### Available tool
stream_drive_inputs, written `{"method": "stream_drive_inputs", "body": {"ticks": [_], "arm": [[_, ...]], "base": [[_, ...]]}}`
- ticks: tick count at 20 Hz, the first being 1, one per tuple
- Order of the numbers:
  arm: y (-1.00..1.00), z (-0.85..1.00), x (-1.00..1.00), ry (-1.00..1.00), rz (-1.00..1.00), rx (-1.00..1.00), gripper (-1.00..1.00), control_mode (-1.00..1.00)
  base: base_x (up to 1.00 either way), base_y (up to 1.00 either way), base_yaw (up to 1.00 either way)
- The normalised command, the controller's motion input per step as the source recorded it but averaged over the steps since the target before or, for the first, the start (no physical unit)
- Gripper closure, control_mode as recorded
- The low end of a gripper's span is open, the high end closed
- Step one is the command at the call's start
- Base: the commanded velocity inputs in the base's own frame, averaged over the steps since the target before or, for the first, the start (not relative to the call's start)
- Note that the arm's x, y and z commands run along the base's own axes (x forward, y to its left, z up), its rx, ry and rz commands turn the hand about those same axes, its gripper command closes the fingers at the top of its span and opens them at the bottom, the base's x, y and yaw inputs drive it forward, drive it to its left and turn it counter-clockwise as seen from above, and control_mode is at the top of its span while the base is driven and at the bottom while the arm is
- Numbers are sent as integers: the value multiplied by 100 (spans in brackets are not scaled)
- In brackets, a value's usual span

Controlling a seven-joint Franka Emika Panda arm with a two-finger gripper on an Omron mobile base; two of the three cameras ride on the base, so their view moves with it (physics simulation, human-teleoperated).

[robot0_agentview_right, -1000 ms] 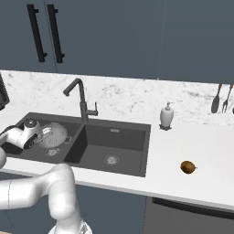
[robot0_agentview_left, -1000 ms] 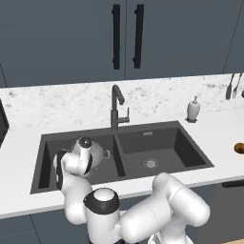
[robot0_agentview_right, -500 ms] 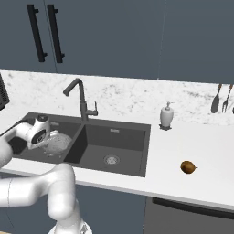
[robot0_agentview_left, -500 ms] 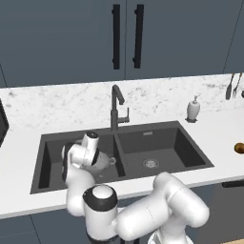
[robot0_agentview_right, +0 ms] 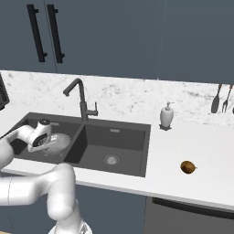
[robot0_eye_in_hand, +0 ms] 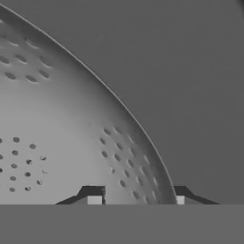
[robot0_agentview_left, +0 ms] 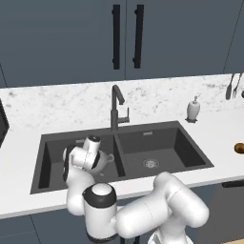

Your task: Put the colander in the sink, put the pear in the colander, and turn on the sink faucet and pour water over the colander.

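the small silvery perforated metal colander [robot0_eye_in_hand: 62, 143] sits in the left basin of the dark grey rectangular double-basin sink [robot0_agentview_right: 137, 151], and the two-finger gripper [robot0_eye_in_hand: 136, 198] hangs just over its rim. the jaws stand apart astride that rim, one tip inside the bowl and one outside; whether they press it i cannot tell. the small brown pear [robot0_agentview_right: 188, 167] lies on the white counter [robot0_agentview_right: 201, 146], well right of the sink.

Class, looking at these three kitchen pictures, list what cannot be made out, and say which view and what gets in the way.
- Silvery perforated metal colander: hand view's edges cut it off; left base view, the gripper covers most of it.
- Small brown pear: cut by the left base view's right edge.
- Jaws on the colander's rim: contact unclear.
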Motion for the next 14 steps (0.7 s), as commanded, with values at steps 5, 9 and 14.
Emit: {"method": "stream_drive_inputs", "body": {"ticks": [5, 9, 14], "arm": [[11, 0, -14, -1, -22, 2, -100, -100], [-14, 22, -9, -7, -18, 7, -100, -100], [-1, 41, -5, -7, -22, 0, -100, -100]], "base": [[0, 0, 0], [0, 0, 0], [0, 0, 0]]}}
